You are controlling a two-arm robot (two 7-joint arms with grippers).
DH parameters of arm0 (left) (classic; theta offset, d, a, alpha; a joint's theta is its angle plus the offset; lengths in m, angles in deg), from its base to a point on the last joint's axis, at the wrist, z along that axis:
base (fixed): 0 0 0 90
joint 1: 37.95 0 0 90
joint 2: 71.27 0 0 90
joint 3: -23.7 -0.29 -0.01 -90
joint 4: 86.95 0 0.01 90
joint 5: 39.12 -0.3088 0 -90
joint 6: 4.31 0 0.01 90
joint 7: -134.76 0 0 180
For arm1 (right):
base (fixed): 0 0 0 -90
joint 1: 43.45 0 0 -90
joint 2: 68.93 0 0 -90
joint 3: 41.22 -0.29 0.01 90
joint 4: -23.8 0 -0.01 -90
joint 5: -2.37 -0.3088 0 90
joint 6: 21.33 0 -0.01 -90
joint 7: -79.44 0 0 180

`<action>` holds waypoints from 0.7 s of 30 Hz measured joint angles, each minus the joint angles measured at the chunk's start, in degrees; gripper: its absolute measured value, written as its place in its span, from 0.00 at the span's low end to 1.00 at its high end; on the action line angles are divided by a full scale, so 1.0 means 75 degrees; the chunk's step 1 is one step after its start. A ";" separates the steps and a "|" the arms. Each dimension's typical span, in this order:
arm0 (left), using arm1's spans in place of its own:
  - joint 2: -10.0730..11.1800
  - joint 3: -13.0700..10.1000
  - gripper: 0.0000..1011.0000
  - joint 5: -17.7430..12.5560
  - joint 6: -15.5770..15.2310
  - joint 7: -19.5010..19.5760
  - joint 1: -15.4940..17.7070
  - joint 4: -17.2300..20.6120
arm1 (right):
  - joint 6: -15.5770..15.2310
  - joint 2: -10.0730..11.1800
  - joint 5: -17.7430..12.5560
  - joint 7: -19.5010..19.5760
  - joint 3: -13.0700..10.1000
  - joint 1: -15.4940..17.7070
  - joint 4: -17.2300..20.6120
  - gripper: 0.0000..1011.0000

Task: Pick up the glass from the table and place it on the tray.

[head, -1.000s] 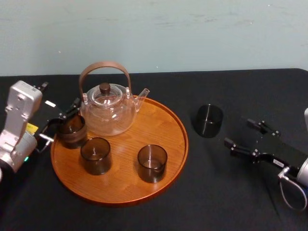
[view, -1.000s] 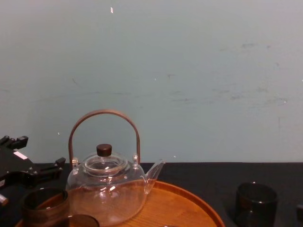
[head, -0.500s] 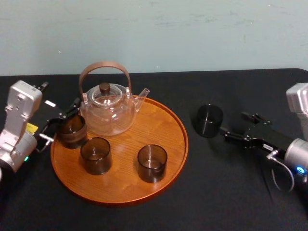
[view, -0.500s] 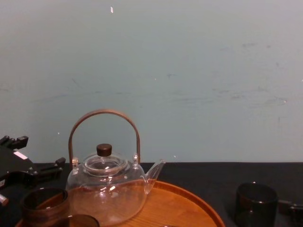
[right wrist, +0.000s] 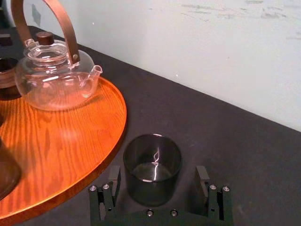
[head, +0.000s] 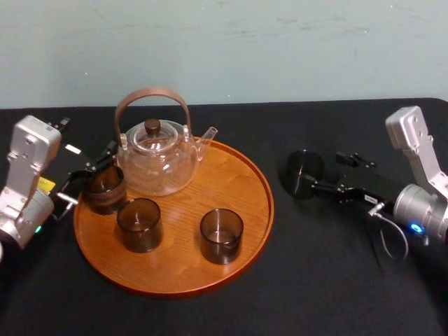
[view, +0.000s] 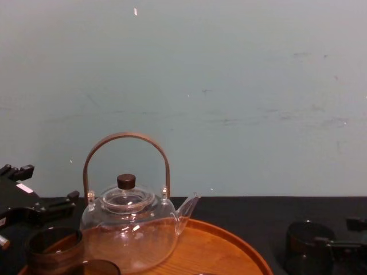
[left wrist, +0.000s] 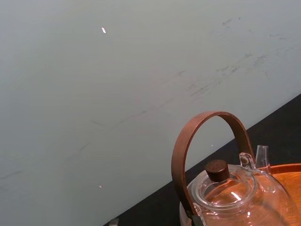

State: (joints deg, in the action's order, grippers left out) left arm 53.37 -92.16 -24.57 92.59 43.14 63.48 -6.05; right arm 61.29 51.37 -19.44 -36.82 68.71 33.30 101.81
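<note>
The right gripper (right wrist: 158, 176) has its jaws wide open, 1 on each side of the glass (right wrist: 152, 165), with a small gap on both sides, so nothing is held yet. The glass stands upright on the black counter (right wrist: 244, 155), right between the jaws. I think it is light, hard and slippery, and it could crack if squeezed too hard or tip if bumped. A good place to hold it looks like the middle of its round wall. The glass is empty. Just beyond 1 jaw is the tray (right wrist: 56, 155), close to the glass but not touching it. Farther from the jaws, it holds a clear teapot (head: 157, 164) that looks empty and 3 dark cups (head: 221, 236), empty as far as I can see. The left gripper (head: 92, 175) rests far from these jaws, at the tray's far edge, its own jaws spread by the farthest cup
</note>
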 joint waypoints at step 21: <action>0.0000 0.0000 0.99 0.0000 0.0000 0.0000 0.0000 0.0000 | 0.0040 -0.0537 0.0383 -0.0096 0.0213 -0.0789 -0.0937 0.99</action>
State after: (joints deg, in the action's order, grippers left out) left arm 53.37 -92.16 -24.57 92.60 43.14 63.48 -6.05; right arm 61.59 47.34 -16.57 -37.53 70.31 27.38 94.78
